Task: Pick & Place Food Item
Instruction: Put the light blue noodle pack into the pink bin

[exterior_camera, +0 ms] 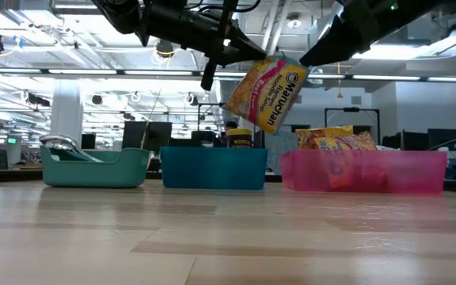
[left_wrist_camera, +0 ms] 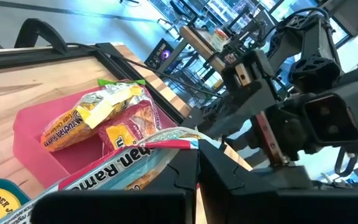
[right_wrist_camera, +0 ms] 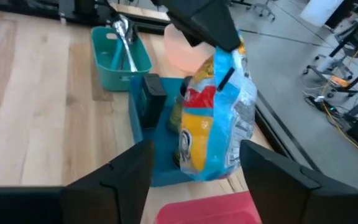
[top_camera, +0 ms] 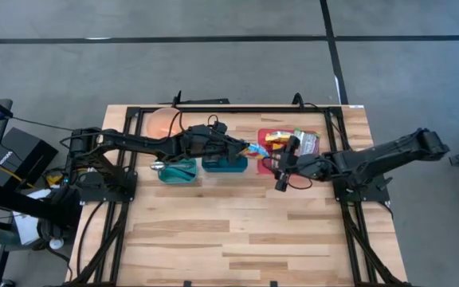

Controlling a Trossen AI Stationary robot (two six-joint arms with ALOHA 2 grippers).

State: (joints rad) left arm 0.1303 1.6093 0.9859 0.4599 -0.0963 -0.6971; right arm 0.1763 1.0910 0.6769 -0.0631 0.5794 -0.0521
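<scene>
Left gripper (exterior_camera: 232, 49) pinches the top edge of a Maruchan ramen packet (exterior_camera: 269, 92), its fingers clamped tight, so the packet dangles in the air above the blue bin (exterior_camera: 214, 169), beside the pink bin (exterior_camera: 362, 172) of noodle packs. Right gripper (right_wrist_camera: 194, 165) sits just beside it, jaws spread wide, holding nothing. With only one thin edge gripped, the packet could slip, or swing and drop outside a bin.

Wooden table (top_camera: 237, 231) — light planks, black frame rails along its edges. Directly on it, in a row: teal bin (top_camera: 177, 171), blue bin (top_camera: 225, 164), pink bin (top_camera: 263, 151) — near one another. An orange plate (top_camera: 160, 121) sits behind the teal bin.
</scene>
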